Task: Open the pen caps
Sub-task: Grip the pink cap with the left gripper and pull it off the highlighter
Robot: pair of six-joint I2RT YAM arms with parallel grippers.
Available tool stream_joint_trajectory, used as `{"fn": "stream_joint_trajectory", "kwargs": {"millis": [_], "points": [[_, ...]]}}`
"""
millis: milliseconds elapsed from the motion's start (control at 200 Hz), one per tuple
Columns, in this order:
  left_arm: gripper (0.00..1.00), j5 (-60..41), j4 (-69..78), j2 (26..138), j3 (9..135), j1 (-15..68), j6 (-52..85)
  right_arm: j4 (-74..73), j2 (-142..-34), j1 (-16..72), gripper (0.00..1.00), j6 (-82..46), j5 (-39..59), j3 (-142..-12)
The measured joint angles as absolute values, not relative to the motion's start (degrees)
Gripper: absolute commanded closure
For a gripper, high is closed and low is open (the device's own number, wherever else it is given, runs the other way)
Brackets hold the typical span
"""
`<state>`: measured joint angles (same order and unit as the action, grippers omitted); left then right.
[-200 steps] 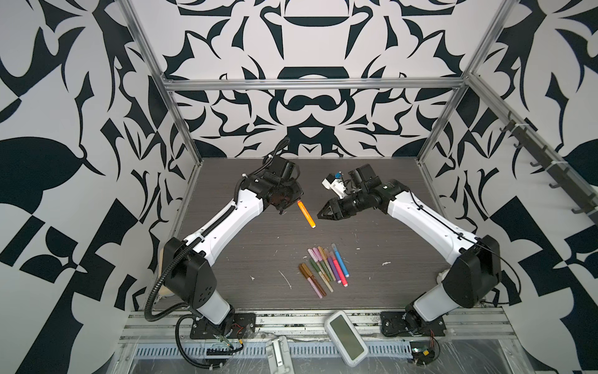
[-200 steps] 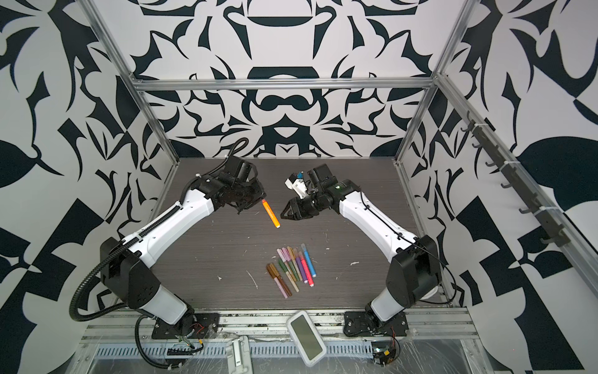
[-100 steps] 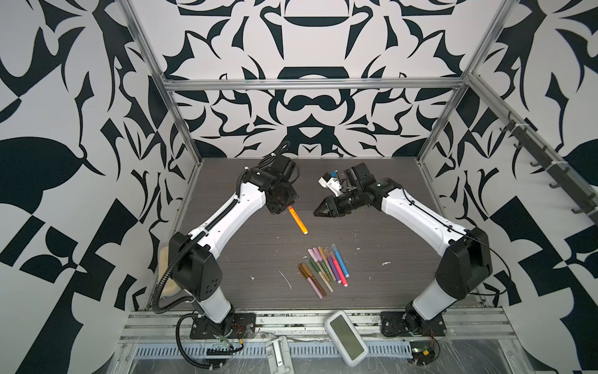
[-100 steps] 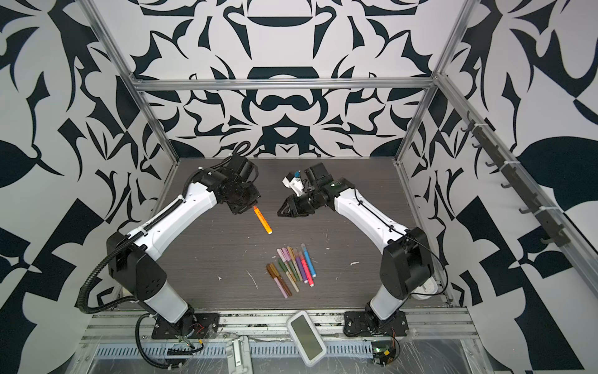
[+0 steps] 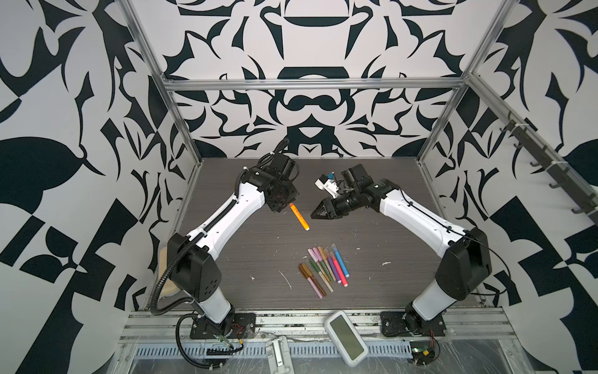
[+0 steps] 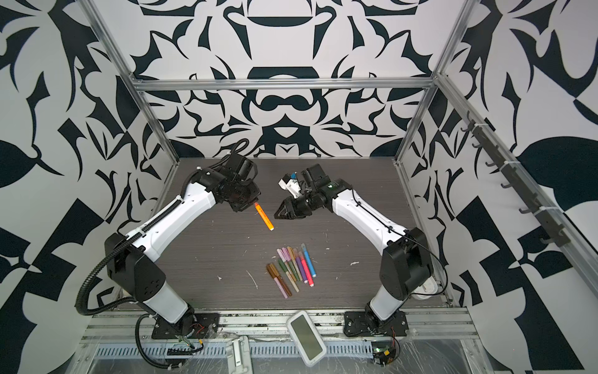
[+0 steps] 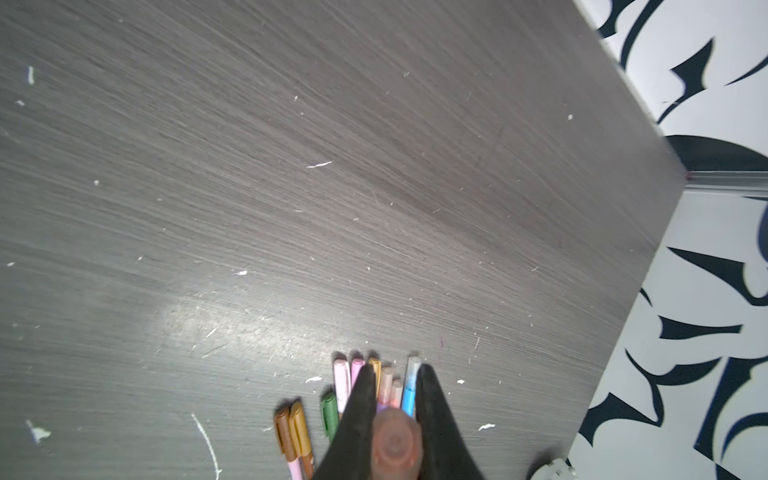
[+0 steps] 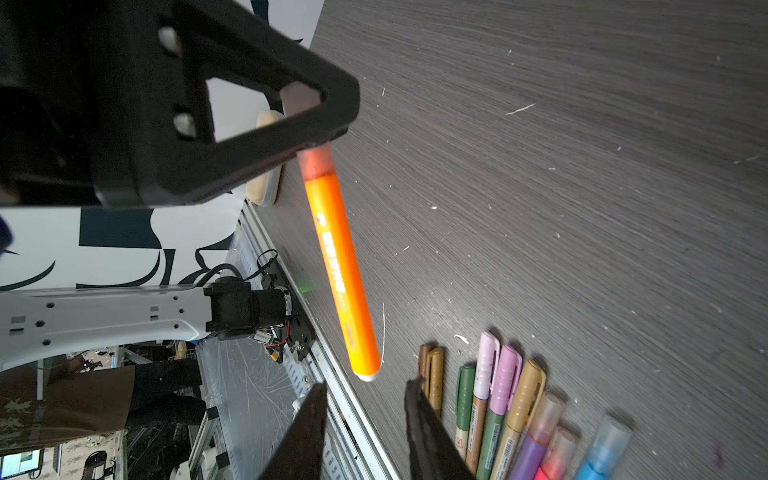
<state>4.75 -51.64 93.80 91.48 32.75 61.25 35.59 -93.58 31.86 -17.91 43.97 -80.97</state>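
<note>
An orange pen (image 5: 299,217) (image 6: 264,217) hangs slanted above the table, held at its translucent reddish cap (image 8: 316,160). My left gripper (image 5: 286,203) (image 7: 395,370) is shut on that cap, whose round end (image 7: 395,444) sits between the black fingers (image 7: 361,407). My right gripper (image 5: 314,215) (image 8: 365,384) is open. The pen's white-tipped free end (image 8: 365,374) sits just beyond its fingertips, with nothing between the jaws. Several capped pens (image 5: 325,270) (image 6: 294,268) lie side by side on the table, with pink (image 8: 488,361), green (image 8: 466,384), tan and brown caps.
A white handheld device (image 5: 346,336) with a grey screen lies on the front rail. A beige pad (image 5: 165,275) sits at the table's left edge. White scraps dot the dark wood table (image 5: 259,252). Patterned walls and metal posts enclose three sides.
My left gripper has carried the orange pen a little to the left and tilted it. The right gripper has followed leftward toward the pen's free end, its jaws slightly narrower.
</note>
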Motion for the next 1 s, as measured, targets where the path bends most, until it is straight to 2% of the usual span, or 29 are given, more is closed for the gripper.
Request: {"fn": "stream_joint_trajectory", "kwargs": {"millis": [355,730,795,885,1000], "points": [[1.0,-0.4,-33.4,81.3,74.7,32.6,56.7,33.5,-93.6,32.8,0.72,-19.8,45.7,-81.0],[1.0,-8.4,-25.1,80.4,73.6,32.6,54.8,31.4,-95.1,33.8,0.73,-20.9,48.2,-81.5],[1.0,-8.7,-24.9,80.4,73.6,32.6,54.8,31.4,-95.4,34.0,0.79,-20.9,48.4,-81.5],[1.0,-8.7,-24.8,80.4,73.3,32.6,55.1,30.5,-95.4,34.3,1.0,-20.1,49.7,-81.6],[1.0,-8.9,-24.5,80.0,72.3,32.1,55.7,30.4,-95.2,34.7,1.0,-20.5,49.0,-81.5]]}}
